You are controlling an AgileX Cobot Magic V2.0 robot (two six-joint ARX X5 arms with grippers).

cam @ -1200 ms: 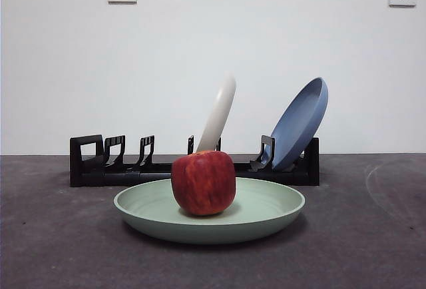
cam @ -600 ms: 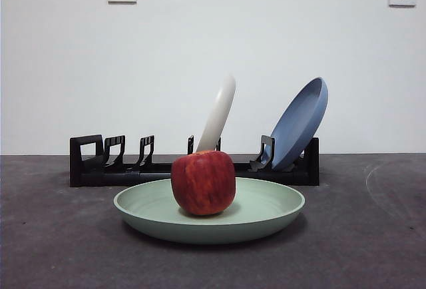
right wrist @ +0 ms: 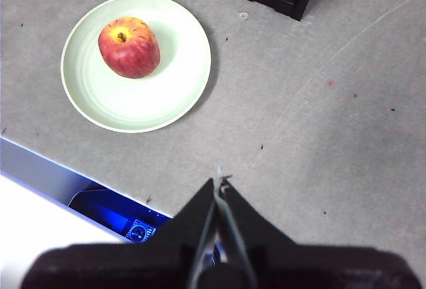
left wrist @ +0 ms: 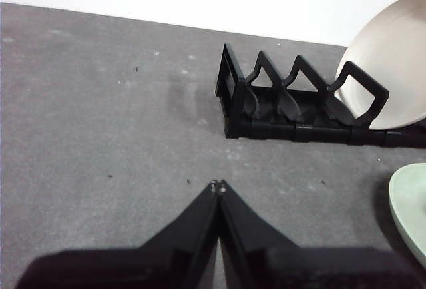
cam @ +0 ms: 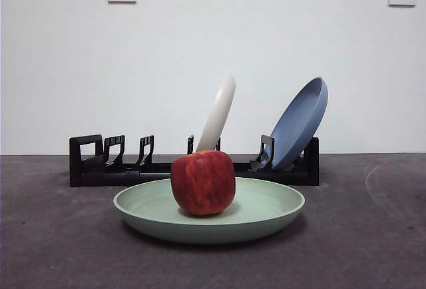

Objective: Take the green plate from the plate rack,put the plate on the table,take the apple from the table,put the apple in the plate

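Apple (cam: 203,182), large, round and red, sits off-centre in your pale mint green plate (cam: 266,212) flat on the dark grey table (cam: 373,236), both grippers (left wrist: 217,186) (right wrist: 221,184) pinched closed, empty and well apart, so only a bump could roll it out.

Two black robot grippers, seen up close.

Left gripper (left wrist: 217,186): plain black all over, two long flat jaws shaped like thin wedges, getting narrow up to sharp tips, wide dark block at the base, tiny pale specks right at the tips. Right gripper (right wrist: 221,184): same black colour, same two pointed wedge jaws, smooth and a bit shiny along the inner edges, thick black body underneath, a small pale fleck at the tip.
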